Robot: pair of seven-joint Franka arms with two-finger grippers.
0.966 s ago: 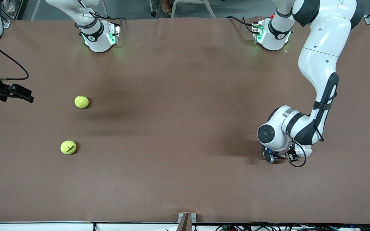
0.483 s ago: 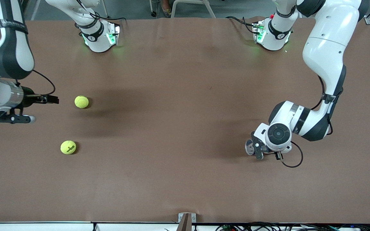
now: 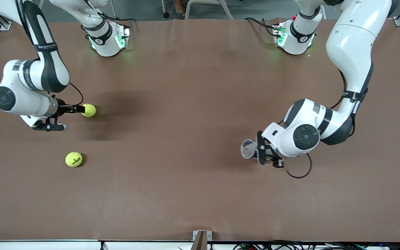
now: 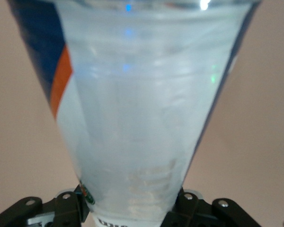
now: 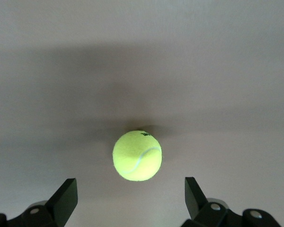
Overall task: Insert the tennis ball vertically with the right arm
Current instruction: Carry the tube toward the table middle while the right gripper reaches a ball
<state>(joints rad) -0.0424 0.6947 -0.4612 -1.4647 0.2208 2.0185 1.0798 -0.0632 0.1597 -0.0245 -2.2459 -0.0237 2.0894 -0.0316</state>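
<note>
Both arms have glossy white shells with black joint bands and round black caps. Green lights glow at their bases. Thin black cables loop near each black end effector.

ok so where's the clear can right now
The clear can is gripped by the left end effector, held roughly upright toward the left arm's end of the table, well apart from both tennis balls.

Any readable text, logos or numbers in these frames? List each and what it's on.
Nothing reads for certain.
Dark print on the nearer tennis ball: too small to read.
Dark mark on the farther tennis ball: too small.
Lettering on the right arm's link: too small.
Print at the clear can's base: cut off, blurred.
</note>
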